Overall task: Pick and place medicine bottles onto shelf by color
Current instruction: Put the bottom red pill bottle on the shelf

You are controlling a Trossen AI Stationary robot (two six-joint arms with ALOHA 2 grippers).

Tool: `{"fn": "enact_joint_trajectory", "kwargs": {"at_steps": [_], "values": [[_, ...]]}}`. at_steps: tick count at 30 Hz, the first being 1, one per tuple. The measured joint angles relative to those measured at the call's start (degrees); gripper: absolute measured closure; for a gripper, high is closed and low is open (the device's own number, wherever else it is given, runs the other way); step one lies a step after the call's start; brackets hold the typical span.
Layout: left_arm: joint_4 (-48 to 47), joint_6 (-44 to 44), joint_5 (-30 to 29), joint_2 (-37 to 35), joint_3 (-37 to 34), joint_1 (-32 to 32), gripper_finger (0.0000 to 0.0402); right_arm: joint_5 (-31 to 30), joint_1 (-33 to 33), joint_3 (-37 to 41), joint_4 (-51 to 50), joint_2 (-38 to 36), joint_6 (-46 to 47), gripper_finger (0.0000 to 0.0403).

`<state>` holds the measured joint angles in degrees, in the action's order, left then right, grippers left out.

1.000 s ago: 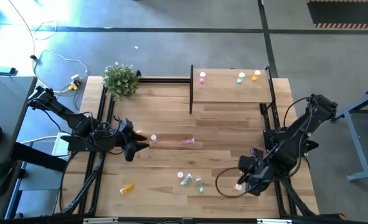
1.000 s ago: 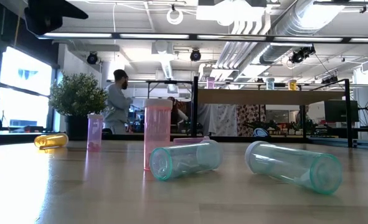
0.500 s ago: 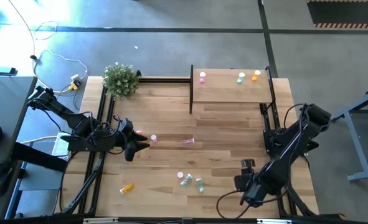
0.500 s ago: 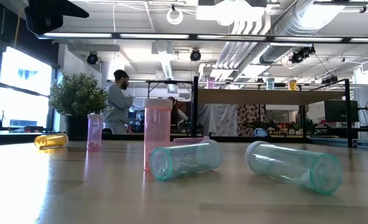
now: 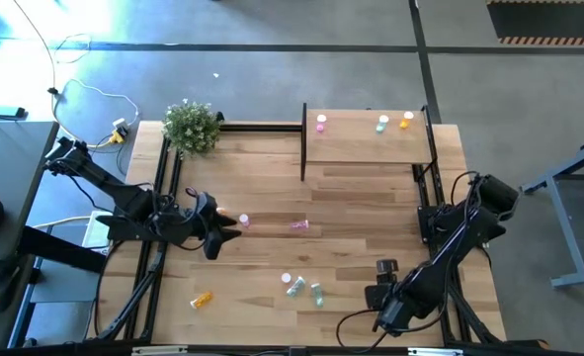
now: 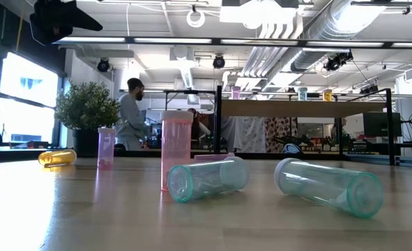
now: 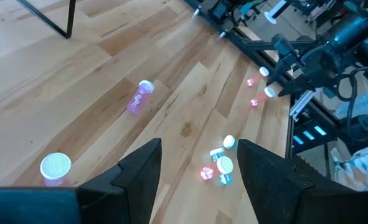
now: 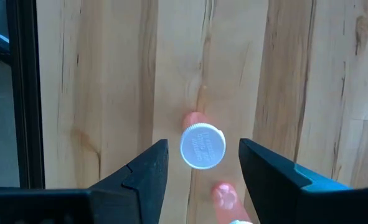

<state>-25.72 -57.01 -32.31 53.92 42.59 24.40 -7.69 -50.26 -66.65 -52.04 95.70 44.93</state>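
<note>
Left gripper [image 5: 234,225]: high over the left part of the bench [image 5: 262,188], beside the black frame rail; its fingers [image 7: 140,171] stand apart with nothing between them.
Pink bottle by left gripper [image 5: 243,221]: upright, white-capped, just in front of the left fingertips, not touching them; it shows near one finger in the left wrist view [image 7: 55,167].
Plant [image 5: 192,126]: at the far left corner of the bench.
Orange bottle [image 5: 203,298]: lying on its side near the front left edge, well apart from the rest.
Lying pink bottle [image 5: 299,225]: on its side near the middle of the bench, alone.
Front cluster: one white-capped pink bottle [image 5: 286,281] standing, with two pale green bottles [image 5: 295,288] [image 5: 316,294] lying just beside it; the low view shows the pale green pair tipped over in front of the upright pink one [image 6: 176,148].
Shelf [image 5: 371,148]: at the far right of the bench, between thin dark upright side frames; along its back edge stand a shelf pink bottle [image 5: 320,124], a shelf green bottle [image 5: 382,124] and a shelf orange bottle [image 5: 406,121], the last two close together.
Right gripper [image 5: 378,314]: at the front right corner of the bench, pointing down; its fingers [image 8: 147,169] are spread and empty.
Bottle under right gripper [image 8: 202,145]: upright, reddish-pink with a white cap, on the bench between the two right fingers, touching neither.
</note>
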Motion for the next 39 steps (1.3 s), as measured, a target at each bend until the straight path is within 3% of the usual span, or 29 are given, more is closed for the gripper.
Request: {"fn": "enact_joint_trajectory", "kwargs": {"at_steps": [17, 28, 39], "values": [[-0.1, 0.2, 0.2, 1.6, 0.0, 0.0, 0.0202, 0.8, 0.4, 0.0, 1.5, 4.6, 0.1, 0.0217], [-0.1, 1.6, 0.2, 1.6, 0.0, 0.0, 0.0202, 1.8, 0.8, 0.0, 1.5, 4.7, 1.4, 0.0307], [-0.1, 2.7, 0.4, 1.6, 0.0, 0.0, 0.0202, 5.3, 3.7, -0.5, 3.5, 3.4, 8.4, 0.0302]]}}
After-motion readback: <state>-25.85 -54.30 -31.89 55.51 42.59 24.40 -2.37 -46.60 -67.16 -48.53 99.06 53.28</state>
